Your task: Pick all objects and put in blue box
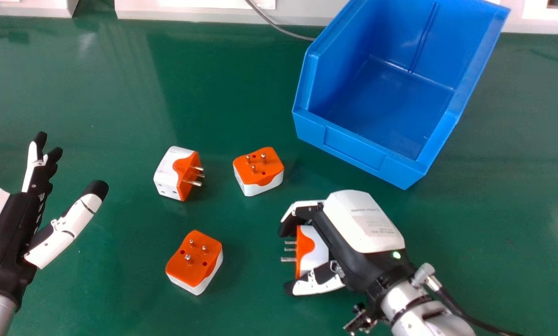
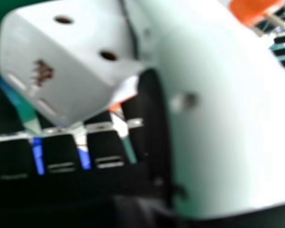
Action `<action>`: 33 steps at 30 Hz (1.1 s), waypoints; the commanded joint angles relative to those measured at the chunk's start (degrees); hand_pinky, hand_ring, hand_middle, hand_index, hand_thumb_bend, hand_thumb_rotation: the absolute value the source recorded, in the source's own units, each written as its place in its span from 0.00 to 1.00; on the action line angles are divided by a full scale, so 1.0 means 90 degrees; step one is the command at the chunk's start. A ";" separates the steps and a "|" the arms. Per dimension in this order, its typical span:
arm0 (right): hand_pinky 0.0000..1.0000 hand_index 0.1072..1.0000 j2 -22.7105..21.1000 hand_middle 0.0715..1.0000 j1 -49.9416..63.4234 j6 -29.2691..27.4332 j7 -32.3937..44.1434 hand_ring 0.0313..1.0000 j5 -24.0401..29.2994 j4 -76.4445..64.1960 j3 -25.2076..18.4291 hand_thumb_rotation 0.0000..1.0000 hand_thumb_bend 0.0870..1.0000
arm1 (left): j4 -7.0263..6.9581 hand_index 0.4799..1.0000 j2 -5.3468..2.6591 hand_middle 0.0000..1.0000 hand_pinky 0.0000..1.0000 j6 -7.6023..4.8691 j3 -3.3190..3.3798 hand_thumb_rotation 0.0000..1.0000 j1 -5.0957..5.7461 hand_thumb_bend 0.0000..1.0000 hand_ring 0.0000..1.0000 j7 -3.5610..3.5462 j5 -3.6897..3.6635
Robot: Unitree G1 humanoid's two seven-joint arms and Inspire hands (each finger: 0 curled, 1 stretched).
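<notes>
Right robot hand (image 1: 365,224) pinching orange-white adapter (image 1: 314,249) between fingers and thumb, nearer than blue box (image 1: 353,145). Left robot hand (image 1: 10,238) spread, far left. Three other adapters (image 1: 194,259) on green desk (image 1: 241,93).

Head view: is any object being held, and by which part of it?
The right hand holds one plug adapter by two opposite sides, its pins pointing away from the palm.

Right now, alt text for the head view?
Robot's right hand curled around an orange-and-white plug adapter, its pins facing left, above a green table surface. A blue box sits beyond it, set at an angle. Three more adapters lie between that hand and the open left hand.
</notes>
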 commanded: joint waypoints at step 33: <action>0.28 0.49 0.0527 0.50 -0.1469 0.1013 0.1058 0.41 -0.0442 -0.2780 -0.1638 0.00 0.44 | -0.0151 1.00 0.0006 1.00 1.00 -0.0167 0.0051 0.65 0.0092 0.55 1.00 0.0015 -0.0005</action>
